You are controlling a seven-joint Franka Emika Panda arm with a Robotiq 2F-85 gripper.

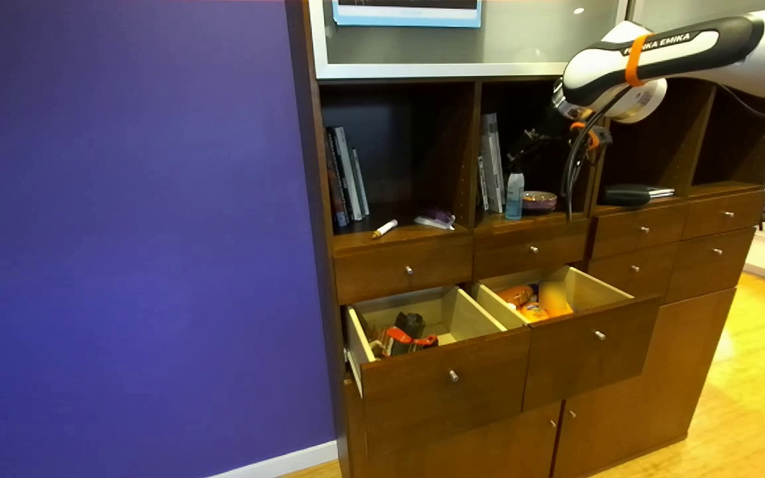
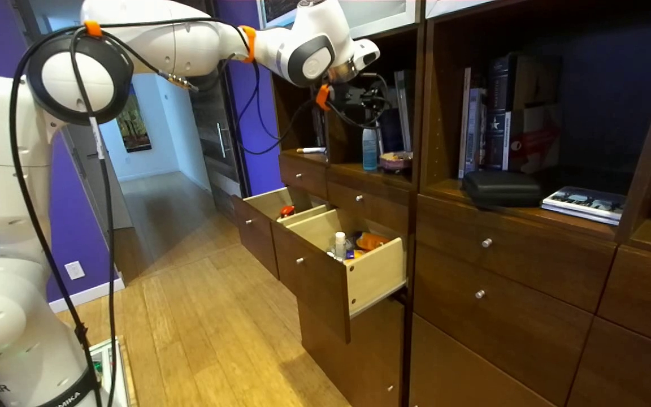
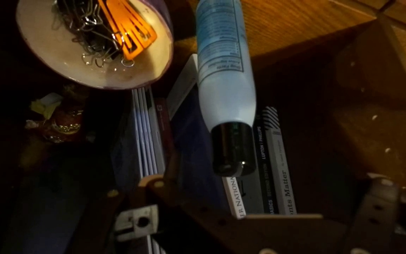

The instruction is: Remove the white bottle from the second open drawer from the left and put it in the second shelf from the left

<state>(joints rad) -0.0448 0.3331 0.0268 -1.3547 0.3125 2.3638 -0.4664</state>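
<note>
Well, the white bottle (image 1: 514, 197) stands on the brown second shelf (image 3: 291, 26), the gripper (image 3: 268, 179) above it spread wide, empty; purple wall (image 1: 137, 219) left.

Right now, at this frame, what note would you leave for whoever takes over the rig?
Jaws: apart near the bottle, not closed on it; the exact gap is hard to judge.
Place: the bottle is upright on the second shelf, beside the bowl.
Source: the second drawer stands open; the white-capped bottle in it is, I take it, not the job's.
Done: bottle out of the drawer and on its shelf.
Left: probably just backing the jaws away without tipping it; closing the drawer is not in the task.
</note>
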